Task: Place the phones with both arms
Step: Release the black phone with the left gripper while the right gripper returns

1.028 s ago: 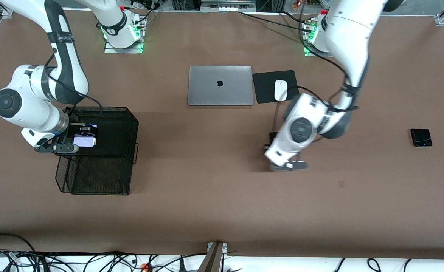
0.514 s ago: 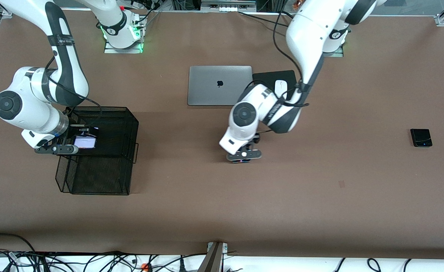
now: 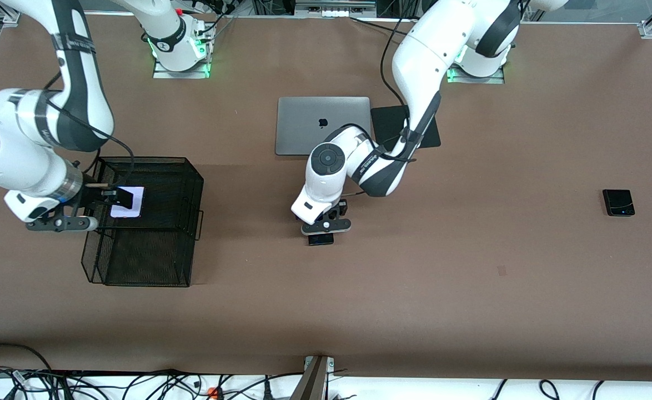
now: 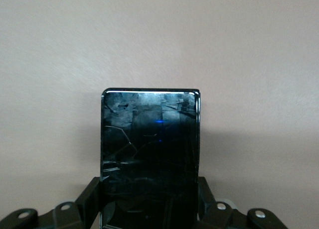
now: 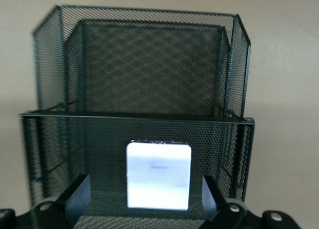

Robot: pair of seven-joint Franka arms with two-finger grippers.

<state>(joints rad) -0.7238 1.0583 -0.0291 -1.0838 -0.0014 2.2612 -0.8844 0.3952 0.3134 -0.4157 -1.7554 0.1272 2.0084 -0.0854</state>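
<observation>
One phone down: I'm seeing the right pincer (image 3: 105, 195) standing open, lavender phone (image 3: 127, 202) released in the mesh basket (image 3: 184, 222); the left pincer (image 3: 326, 222) is carrying the long black phone (image 4: 150, 154), clamped, over mid-counter.

three phones (image 3: 126, 202), two arms (image 3: 370, 166); one laptop (image 3: 304, 126), one mesh basket (image 3: 181, 222)

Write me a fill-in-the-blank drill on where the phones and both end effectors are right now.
1. The left end effector is shut on the long ____ phone.
2. The lavender phone lies in the mesh ____.
3. The right end effector, over the basket, is ____.
4. The small black phone lies on the ____.

Missing words: black; basket; open; table
</observation>
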